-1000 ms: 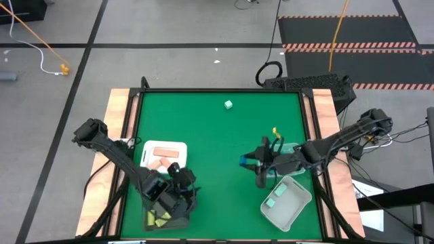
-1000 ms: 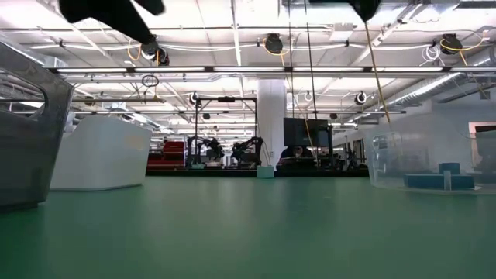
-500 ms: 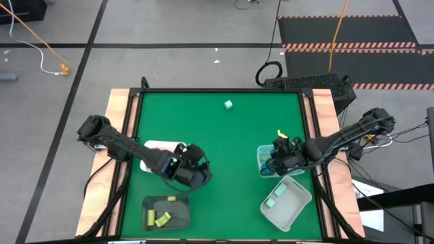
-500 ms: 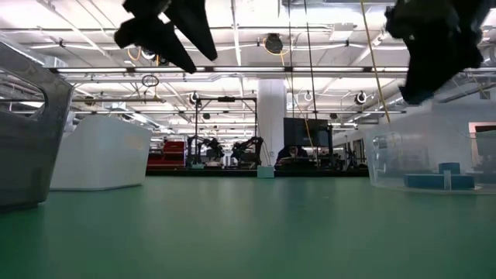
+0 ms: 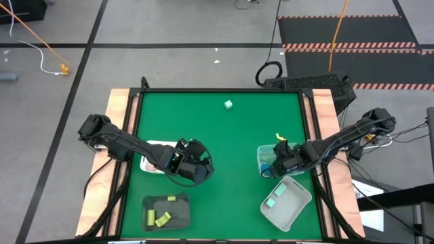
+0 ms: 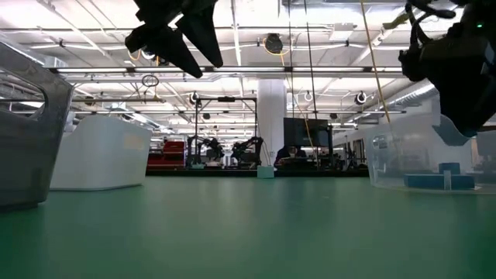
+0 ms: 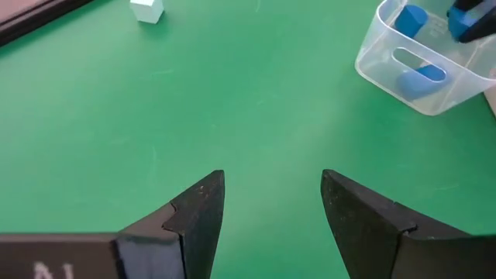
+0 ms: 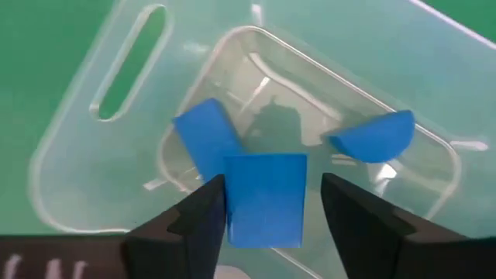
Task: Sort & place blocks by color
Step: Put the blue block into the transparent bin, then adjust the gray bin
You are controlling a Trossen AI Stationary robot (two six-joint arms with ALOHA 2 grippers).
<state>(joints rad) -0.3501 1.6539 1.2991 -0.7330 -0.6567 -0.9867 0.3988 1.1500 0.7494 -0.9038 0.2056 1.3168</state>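
Observation:
My right gripper point(image 8: 273, 203) points down over a small clear bin point(image 5: 266, 157) at the table's right. A blue block point(image 8: 265, 199) sits between its open fingers, above two blue blocks point(image 8: 203, 138) on the bin's floor. My left gripper point(image 5: 197, 169) hangs open over bare green table near the middle, with nothing between its fingers point(image 7: 273, 203). A pale mint block point(image 5: 228, 104) rests on the table toward the far edge, away from both grippers. My right gripper has the blue block between its fingers, which come from above. One side of the block point(image 8: 231, 203) lies along one finger's inner face. A strip of gap shows between the block's other side and the other finger point(image 8: 341, 209). Whether a finger still touches it, I cannot tell.
A white tray point(image 5: 150, 161) with pink blocks lies partly under my left arm. A dark tray point(image 5: 178, 215) with yellow blocks sits near the front left. A larger grey bin point(image 5: 296, 205) holding mint blocks stands at the front right. The green mat's middle is bare.
My left gripper has swung from over the dark tray toward the table's far edge and middle. My right gripper has moved toward the right edge and down over the small clear bin, tipping from nearly level until it points down.

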